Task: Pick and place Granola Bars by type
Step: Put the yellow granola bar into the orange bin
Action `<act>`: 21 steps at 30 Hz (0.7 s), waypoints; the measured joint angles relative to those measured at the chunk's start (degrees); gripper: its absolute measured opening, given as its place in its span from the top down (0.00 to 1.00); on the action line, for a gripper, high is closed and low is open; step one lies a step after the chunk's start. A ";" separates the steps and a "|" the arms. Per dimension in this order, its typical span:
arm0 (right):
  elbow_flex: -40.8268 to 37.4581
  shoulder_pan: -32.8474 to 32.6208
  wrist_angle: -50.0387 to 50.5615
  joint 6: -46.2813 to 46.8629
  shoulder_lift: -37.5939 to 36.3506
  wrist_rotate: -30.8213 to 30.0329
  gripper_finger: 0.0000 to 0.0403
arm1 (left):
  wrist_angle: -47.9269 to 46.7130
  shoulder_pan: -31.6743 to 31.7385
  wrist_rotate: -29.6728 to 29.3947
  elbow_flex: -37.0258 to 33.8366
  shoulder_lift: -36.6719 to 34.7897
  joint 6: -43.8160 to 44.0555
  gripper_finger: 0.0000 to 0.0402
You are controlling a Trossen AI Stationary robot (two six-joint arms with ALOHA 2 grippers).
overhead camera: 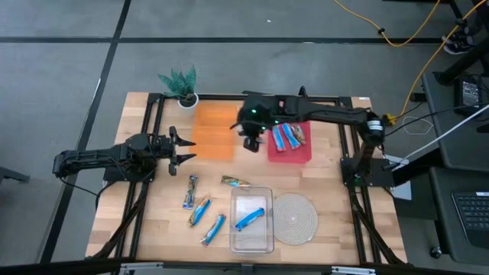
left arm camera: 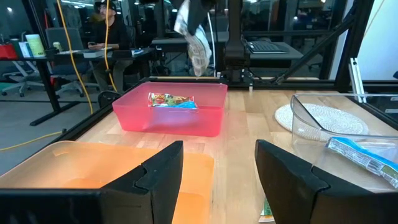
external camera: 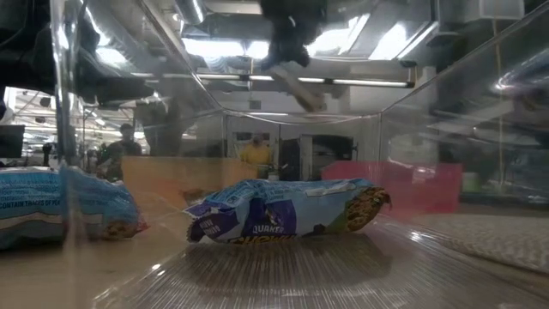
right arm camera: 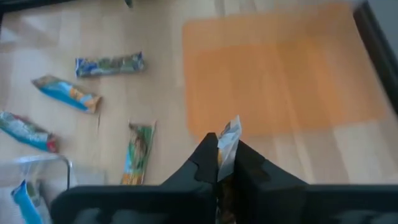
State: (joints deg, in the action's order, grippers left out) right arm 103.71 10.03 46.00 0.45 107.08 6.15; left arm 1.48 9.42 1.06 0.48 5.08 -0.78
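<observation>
Looking down on the table, the right gripper (overhead camera: 250, 143) hangs between the orange tray (overhead camera: 213, 131) and the red tray (overhead camera: 290, 143), where granola bars (overhead camera: 288, 137) lie. The left gripper (overhead camera: 183, 148) waits at the orange tray's left edge, fingers spread, holding nothing. More bars lie loose on the wood near the front edge (overhead camera: 200, 211), and one blue bar (overhead camera: 250, 218) sits in the clear tray (overhead camera: 252, 221), beside the woven mat (overhead camera: 295, 218).

From table height, that blue bar (external camera: 283, 211) fills the middle, and the right gripper (external camera: 286, 47) dangles a bar (external camera: 302, 89) high above.

From the left wrist, its own fingers (left arm camera: 160, 177) stand apart, empty; beyond, the red tray (left arm camera: 171, 112) holds bars.

From the right wrist, the fingers (right arm camera: 205, 163) are clenched tight on a wrapped bar (right arm camera: 228, 146), over the orange tray's (right arm camera: 283, 71) edge.
</observation>
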 joint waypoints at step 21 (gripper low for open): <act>30.27 5.47 1.07 -2.16 25.51 10.52 0.95 | 0.01 0.00 -0.03 -0.01 0.02 -0.02 0.52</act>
State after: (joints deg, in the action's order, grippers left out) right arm 133.98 15.50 47.07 -1.71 132.59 16.67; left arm 1.49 9.42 1.03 0.47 5.10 -0.80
